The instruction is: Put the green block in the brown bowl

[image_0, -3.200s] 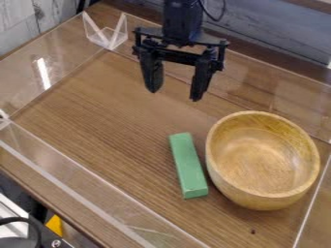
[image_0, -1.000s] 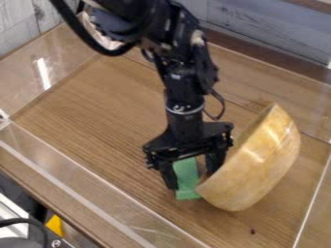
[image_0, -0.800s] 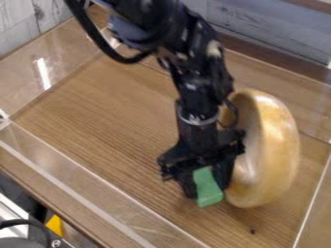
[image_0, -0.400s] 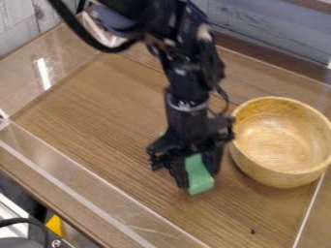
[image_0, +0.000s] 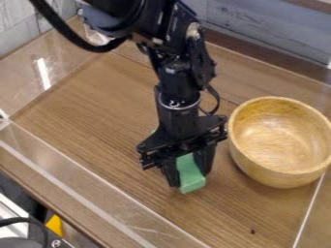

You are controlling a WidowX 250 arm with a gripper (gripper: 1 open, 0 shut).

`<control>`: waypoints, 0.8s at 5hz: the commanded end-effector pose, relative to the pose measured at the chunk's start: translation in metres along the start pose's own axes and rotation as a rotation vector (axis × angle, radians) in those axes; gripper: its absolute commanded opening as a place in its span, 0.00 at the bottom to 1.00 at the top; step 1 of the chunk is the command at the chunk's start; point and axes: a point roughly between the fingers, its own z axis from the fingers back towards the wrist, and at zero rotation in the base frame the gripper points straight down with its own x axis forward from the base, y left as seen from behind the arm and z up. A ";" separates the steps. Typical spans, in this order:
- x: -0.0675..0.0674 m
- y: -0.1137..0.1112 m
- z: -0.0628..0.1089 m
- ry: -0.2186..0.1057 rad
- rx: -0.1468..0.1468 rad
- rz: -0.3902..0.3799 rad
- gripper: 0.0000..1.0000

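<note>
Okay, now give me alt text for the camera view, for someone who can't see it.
A black robot arm's tool is closed around a bright green block over a wooden table. A round, light tan wooden bowl sits upright beside it, toward the right of the picture.

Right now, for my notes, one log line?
block: in gripper, above table | bowl: upright, beside gripper | placing: not done
</note>
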 end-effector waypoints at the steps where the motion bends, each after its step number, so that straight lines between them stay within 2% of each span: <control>1: 0.004 -0.008 0.027 -0.026 -0.040 0.033 0.00; 2: 0.005 -0.024 0.044 -0.035 -0.048 0.069 0.00; 4: -0.013 -0.076 0.025 -0.033 -0.030 -0.134 0.00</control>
